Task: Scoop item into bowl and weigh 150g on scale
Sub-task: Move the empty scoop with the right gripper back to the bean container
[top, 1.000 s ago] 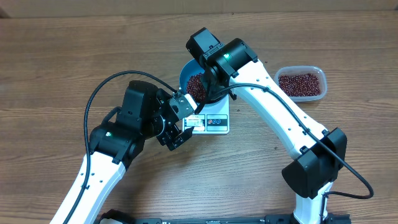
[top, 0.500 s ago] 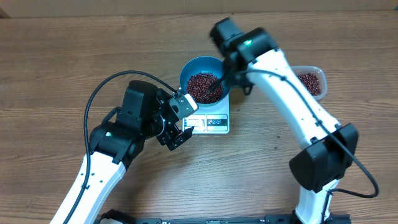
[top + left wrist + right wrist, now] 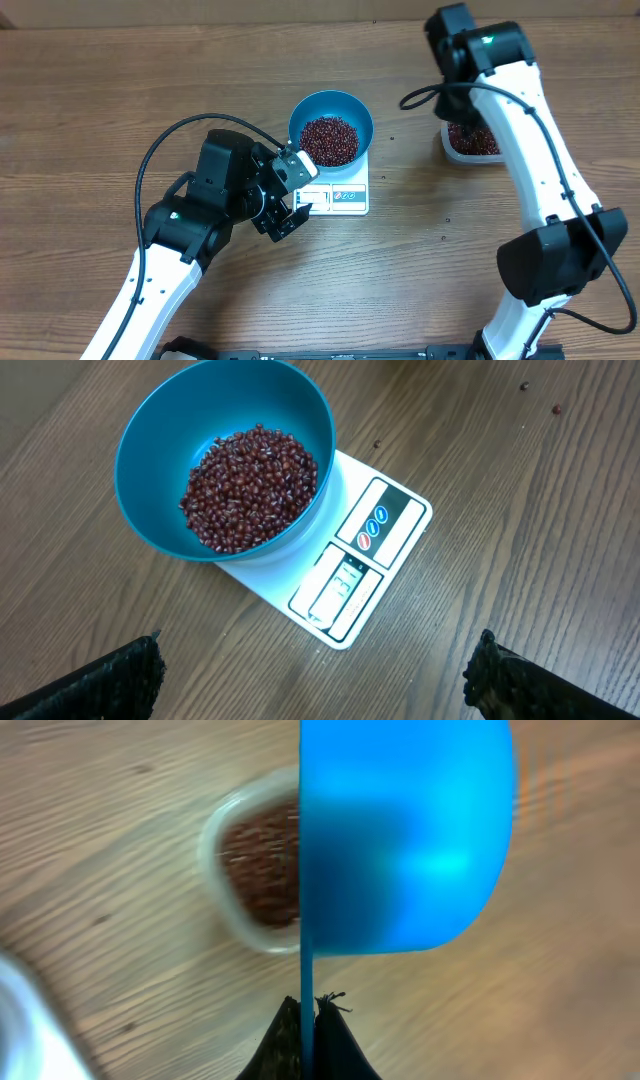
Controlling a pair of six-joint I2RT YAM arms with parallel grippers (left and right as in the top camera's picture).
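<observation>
With its right jaws clamped on the scoop [image 3: 400,840] over the far-right tub [image 3: 447,150], the robot should dip shallowly and take few beans [image 3: 262,860], since the bowl [image 3: 150,420] on the central scale [image 3: 375,525] already holds a heap; the left jaws gape empty near it.

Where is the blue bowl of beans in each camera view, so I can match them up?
Overhead: blue bowl upper centre, sitting on the scale.
Left wrist: upper left, on the same scale.
Right wrist: not in it; the big blue shape is the scoop.
Shared landmark: the white scale, seen overhead and by the left wrist.
</observation>
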